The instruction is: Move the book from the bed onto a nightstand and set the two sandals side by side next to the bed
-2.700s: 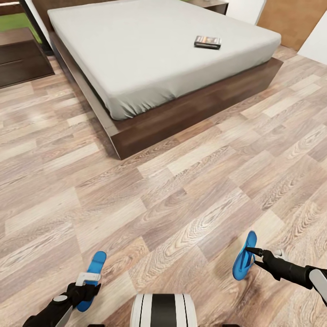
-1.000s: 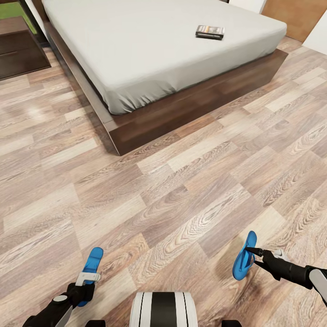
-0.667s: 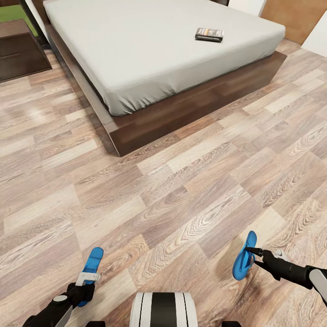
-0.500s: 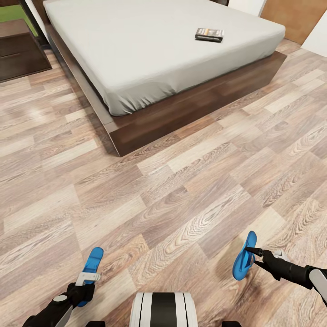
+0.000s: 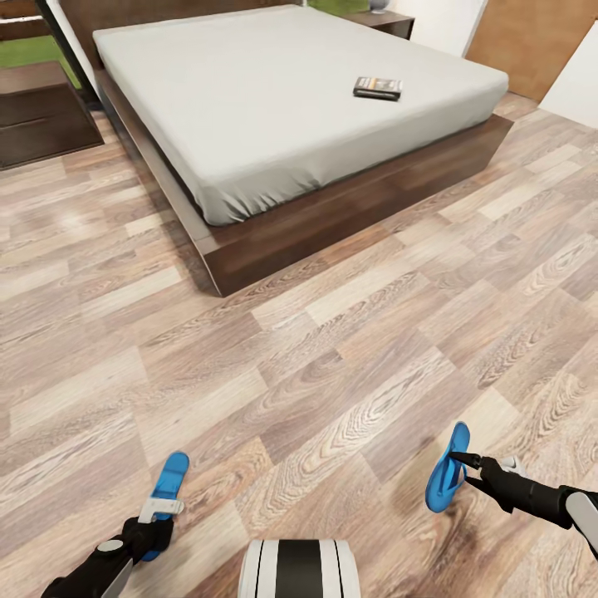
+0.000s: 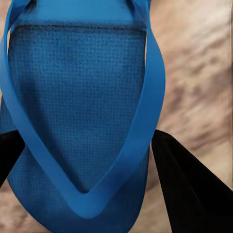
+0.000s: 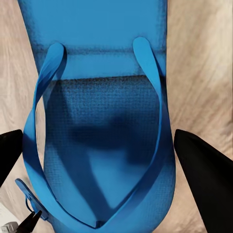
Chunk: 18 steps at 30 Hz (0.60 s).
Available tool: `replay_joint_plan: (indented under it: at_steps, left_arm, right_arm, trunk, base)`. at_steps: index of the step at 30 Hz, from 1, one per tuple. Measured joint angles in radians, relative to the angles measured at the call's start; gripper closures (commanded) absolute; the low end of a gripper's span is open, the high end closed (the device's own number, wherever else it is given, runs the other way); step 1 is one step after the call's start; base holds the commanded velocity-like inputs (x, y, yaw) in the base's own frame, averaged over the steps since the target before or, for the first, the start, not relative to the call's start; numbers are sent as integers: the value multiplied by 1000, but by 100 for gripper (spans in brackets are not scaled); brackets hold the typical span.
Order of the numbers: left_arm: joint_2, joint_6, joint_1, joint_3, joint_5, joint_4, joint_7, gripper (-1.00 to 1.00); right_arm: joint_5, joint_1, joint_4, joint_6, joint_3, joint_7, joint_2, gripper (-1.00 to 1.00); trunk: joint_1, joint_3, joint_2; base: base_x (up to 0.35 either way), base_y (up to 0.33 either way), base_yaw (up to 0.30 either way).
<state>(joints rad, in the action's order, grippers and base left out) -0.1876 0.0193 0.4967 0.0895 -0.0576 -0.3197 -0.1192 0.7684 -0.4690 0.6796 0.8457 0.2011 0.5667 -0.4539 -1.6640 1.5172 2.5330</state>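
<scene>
My left gripper (image 5: 158, 522) is shut on a bright blue sandal (image 5: 172, 477), held low over the wood floor at the lower left. Up close, this sandal (image 6: 77, 107) sits between the black fingers (image 6: 187, 194). At the lower right, my right gripper (image 5: 463, 467) is shut on the other blue sandal (image 5: 444, 473); its sole and straps (image 7: 102, 126) lie between the dark fingers (image 7: 206, 174). The book (image 5: 378, 87) lies flat on the grey bed (image 5: 249, 100), near its right side. One dark nightstand (image 5: 41, 116) stands left of the bed, another nightstand (image 5: 384, 20) behind it.
Light wood-plank floor (image 5: 332, 332) stretches between me and the bed's dark frame (image 5: 349, 208). A brown door (image 5: 531, 41) and white wall stand at the upper right. My white base (image 5: 299, 569) shows at the bottom.
The whole picture has shifted, so the camera moved: the bed sits lower and its headboard and far nightstand now show. Both sandals stay held in the same place.
</scene>
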Motion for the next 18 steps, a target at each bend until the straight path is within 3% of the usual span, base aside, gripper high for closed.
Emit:
replay_joint_plan:
  at_steps: [18]
  left_arm:
    - [1, 0, 0, 1, -1, 0, 0, 100]
  right_arm:
    - [0, 0, 16, 1, 1, 3, -8, 100]
  trunk:
    - [8, -70, -4]
  base:
    - [0, 0, 0]
